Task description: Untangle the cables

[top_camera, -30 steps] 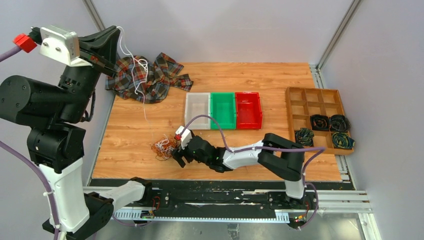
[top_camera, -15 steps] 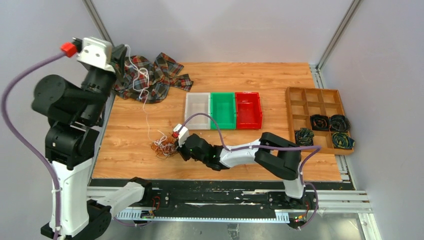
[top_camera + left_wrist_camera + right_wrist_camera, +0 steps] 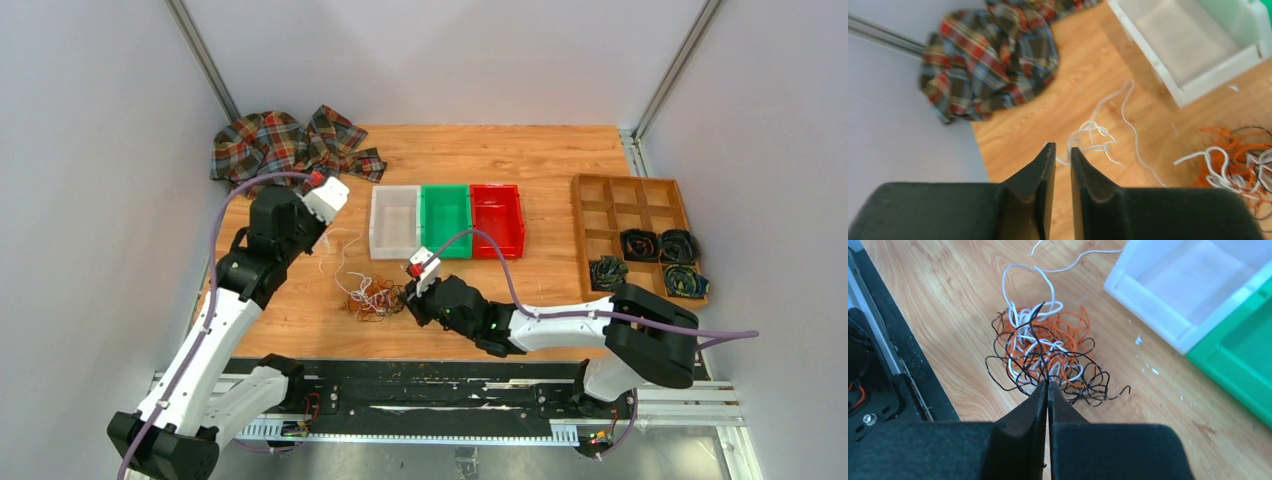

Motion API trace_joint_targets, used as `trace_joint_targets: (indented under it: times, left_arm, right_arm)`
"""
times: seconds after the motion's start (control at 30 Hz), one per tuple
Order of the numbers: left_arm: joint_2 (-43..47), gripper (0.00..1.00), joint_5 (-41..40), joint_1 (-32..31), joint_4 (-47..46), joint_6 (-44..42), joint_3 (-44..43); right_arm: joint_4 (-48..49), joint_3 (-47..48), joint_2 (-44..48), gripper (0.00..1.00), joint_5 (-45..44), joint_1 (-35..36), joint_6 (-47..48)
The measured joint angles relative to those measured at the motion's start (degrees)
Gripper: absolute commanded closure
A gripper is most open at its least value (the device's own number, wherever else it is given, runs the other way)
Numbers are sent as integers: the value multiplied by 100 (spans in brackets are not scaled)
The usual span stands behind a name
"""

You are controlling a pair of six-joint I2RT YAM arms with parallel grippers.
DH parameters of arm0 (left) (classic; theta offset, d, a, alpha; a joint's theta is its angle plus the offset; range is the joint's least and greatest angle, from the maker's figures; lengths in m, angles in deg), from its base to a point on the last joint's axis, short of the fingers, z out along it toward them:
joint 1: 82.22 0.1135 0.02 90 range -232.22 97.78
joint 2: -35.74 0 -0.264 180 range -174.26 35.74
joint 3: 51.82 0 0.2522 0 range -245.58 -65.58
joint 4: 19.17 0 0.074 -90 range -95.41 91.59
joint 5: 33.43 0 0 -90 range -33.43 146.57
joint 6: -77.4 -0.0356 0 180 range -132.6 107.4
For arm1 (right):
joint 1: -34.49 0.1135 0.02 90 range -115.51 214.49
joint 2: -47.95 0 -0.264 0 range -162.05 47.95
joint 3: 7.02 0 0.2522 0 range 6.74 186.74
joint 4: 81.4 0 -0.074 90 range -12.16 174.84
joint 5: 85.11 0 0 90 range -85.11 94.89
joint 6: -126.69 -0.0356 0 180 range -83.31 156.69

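Observation:
The cables (image 3: 370, 297) are a tangle of thin black, orange and white wires on the wooden table, in front of the white bin. My right gripper (image 3: 408, 300) sits at the tangle's right edge. In the right wrist view it (image 3: 1048, 384) is shut on a black cable (image 3: 1034, 335) that rises out of the tangle (image 3: 1048, 350). A loose white cable (image 3: 335, 250) trails off to the left. My left gripper (image 3: 1063, 147) hovers well above the table with its jaws a little apart and nothing between them. The white cable (image 3: 1093, 132) lies just past its tips.
A plaid cloth (image 3: 290, 150) is bunched at the table's far left corner. White (image 3: 395, 222), green (image 3: 445, 220) and red (image 3: 497, 220) bins stand side by side mid-table. A wooden compartment tray (image 3: 628, 205) at the right holds dark coiled cords (image 3: 660, 260).
The left arm dropped from high up towards the table; its jaws parted and the white cable now lies on the wood. The right gripper closed on the tangle and dragged it rightward.

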State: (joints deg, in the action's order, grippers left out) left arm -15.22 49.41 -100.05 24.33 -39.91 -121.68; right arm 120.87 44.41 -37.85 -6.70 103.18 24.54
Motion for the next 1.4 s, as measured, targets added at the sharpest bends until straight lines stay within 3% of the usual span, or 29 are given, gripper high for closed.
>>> trace_joint_targets:
  times: [0.17,0.3,0.57,0.77,1.17,1.4]
  left_arm:
    - [-33,22,603,0,385,-142,321]
    - [-33,12,1550,2,682,-170,319]
    - [-293,16,3622,0,1377,-431,317]
    - [-813,24,4496,-144,1521,-728,317]
    - [-1067,34,4666,-546,2277,-2243,376]
    - [-1060,35,4767,-553,2430,-2380,444]
  right_arm:
    - [-98,-243,83,100,-66,-9,-98]
    - [-111,-238,94,99,-57,-20,-118]
    - [-184,140,282,99,234,-20,-101]
    - [-184,234,378,99,455,-20,-122]
    - [-186,234,396,99,557,-20,-188]
    - [-190,232,481,99,562,-20,-214]
